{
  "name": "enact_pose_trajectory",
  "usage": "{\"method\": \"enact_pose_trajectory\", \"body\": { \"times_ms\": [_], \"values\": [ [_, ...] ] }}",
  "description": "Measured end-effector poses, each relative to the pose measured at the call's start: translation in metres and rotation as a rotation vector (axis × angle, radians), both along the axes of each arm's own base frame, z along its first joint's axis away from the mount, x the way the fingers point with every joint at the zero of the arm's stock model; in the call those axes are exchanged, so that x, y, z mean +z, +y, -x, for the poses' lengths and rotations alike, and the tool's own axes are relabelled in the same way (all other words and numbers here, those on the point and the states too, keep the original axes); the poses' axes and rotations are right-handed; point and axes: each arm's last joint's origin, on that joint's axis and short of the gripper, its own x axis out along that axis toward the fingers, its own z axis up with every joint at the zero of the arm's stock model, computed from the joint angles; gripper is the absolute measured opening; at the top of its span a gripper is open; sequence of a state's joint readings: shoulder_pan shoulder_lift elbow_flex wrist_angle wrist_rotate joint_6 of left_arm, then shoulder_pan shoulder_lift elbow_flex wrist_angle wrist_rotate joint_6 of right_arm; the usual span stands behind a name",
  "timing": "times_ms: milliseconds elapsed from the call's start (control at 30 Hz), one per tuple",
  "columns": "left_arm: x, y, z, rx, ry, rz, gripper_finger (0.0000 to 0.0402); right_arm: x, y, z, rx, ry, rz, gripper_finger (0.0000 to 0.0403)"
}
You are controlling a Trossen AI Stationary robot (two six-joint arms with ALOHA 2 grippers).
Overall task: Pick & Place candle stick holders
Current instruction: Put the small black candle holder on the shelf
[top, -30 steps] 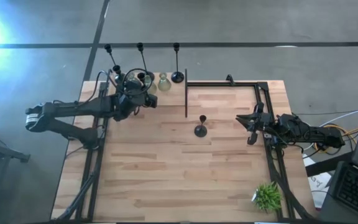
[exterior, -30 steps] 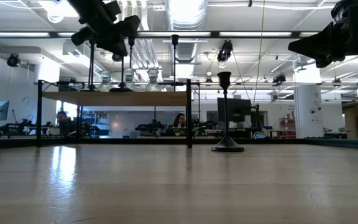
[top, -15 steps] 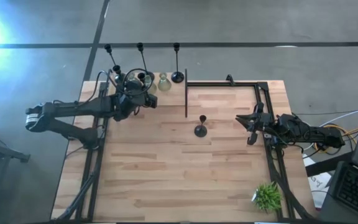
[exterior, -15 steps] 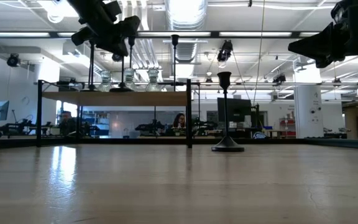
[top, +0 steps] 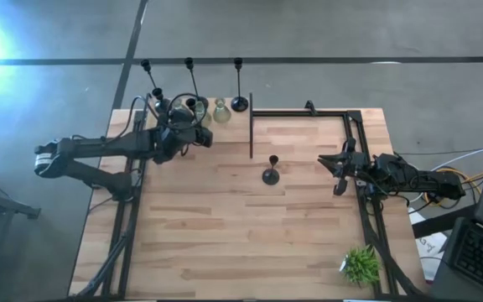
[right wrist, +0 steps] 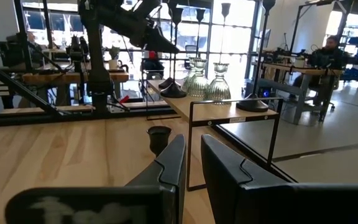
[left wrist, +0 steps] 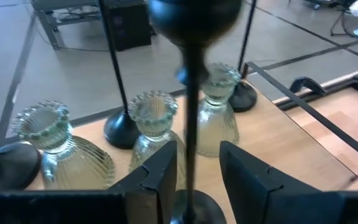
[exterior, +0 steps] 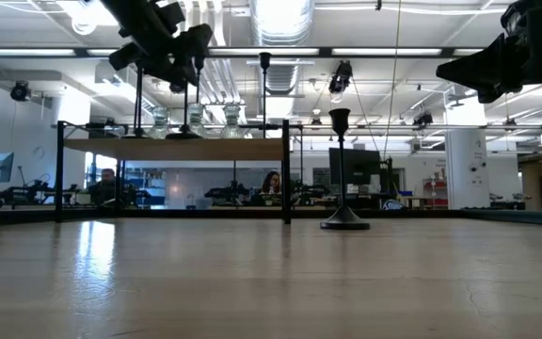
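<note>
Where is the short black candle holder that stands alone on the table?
In the high view the short black candle holder stands near the table's middle, just right of the black upright bar, apart from the raised shelf with the other holders.

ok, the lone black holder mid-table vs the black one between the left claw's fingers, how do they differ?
The short black holder stands alone on the open tabletop; the tall black holder stands at the back left beside the pale glass holders. The short one has a stubby stem; the tall one's stem is long and thin. Nothing is near the short one, while the left claw has its fingers on either side of the tall one's stem. Both are black, upright, on round bases.
</note>
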State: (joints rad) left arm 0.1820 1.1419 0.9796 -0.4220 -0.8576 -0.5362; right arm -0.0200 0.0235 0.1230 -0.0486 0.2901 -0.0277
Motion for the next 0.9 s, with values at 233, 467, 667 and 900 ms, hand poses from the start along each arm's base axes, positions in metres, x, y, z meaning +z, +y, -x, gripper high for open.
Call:
{"method": "enact_pose_trajectory", "body": {
  "times_ms": [233, 467, 667, 900],
  "values": [
    [-0.001, -0.001, 0.001, -0.008, 0.019, 0.010, 0.0126, 0.000, 0.000, 0.000, 0.000, -0.001, -0.002, 0.0043],
    [-0.003, -0.002, 0.002, -0.003, 0.031, 0.021, 0.0126, 0.000, 0.000, 0.000, 0.000, -0.001, -0.002, 0.0043],
    [-0.002, -0.008, 0.002, -0.029, 0.039, 0.024, 0.0126, 0.000, 0.000, 0.000, 0.000, -0.001, -0.002, 0.0043],
    [0.002, -0.018, 0.007, -0.062, 0.014, 0.029, 0.0126, 0.000, 0.000, 0.000, 0.001, -0.001, -0.004, 0.0043]
  ]
}}
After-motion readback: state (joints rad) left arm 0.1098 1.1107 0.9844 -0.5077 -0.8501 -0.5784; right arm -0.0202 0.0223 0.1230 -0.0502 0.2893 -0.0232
